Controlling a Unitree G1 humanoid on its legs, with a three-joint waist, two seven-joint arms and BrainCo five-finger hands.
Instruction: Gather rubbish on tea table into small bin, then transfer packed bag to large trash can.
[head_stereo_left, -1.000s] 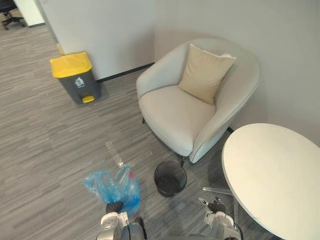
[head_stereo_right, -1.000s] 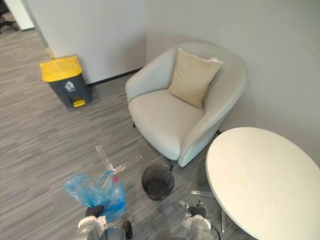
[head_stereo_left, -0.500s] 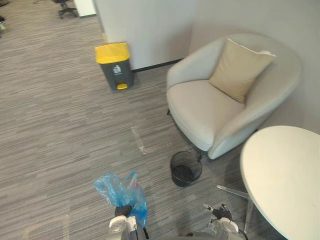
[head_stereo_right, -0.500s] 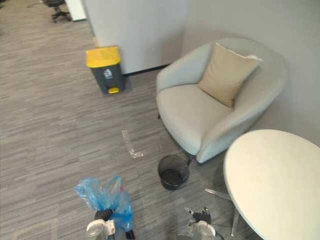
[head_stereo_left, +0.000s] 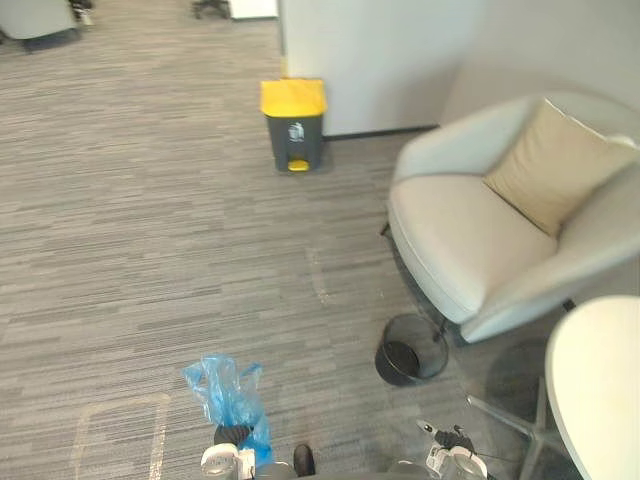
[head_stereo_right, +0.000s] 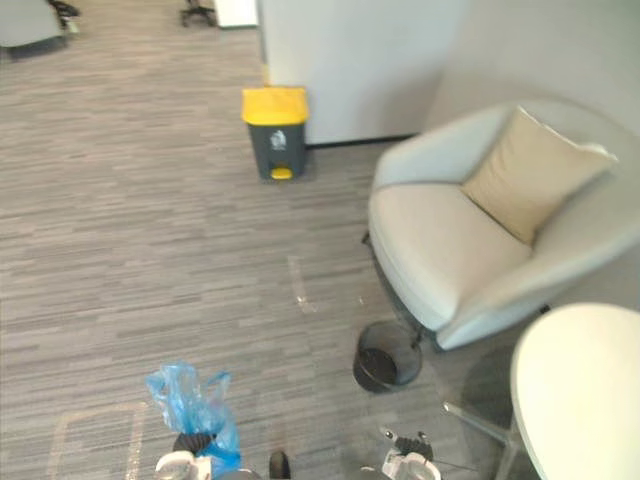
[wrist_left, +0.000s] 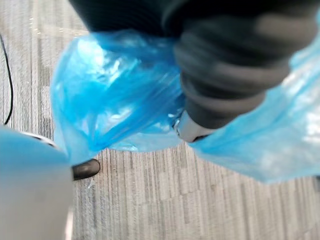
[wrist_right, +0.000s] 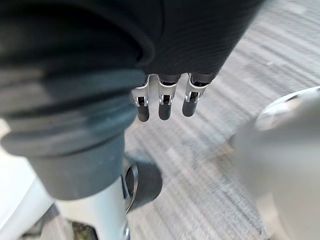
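A blue plastic bag (head_stereo_left: 228, 398) hangs over the carpet at the near left, its gathered top held in my left hand (head_stereo_left: 232, 437). In the left wrist view the hand (wrist_left: 220, 75) is curled into the bag's blue film (wrist_left: 115, 95). The large trash can (head_stereo_left: 293, 122), dark grey with a yellow lid, stands far ahead against the white wall. The small black mesh bin (head_stereo_left: 405, 355) sits on the floor by the armchair. My right hand (head_stereo_right: 405, 452) hangs low at the near right, its fingers (wrist_right: 160, 105) relaxed and holding nothing.
A pale armchair (head_stereo_left: 480, 240) with a beige cushion (head_stereo_left: 555, 165) stands at the right. The round white tea table (head_stereo_left: 600, 390) fills the near right corner. Grey carpet (head_stereo_left: 150, 250) stretches between me and the trash can.
The camera has swung left, so the chair, table and small bin slid right and the trash can moved towards the centre. The bag stays in my left hand.
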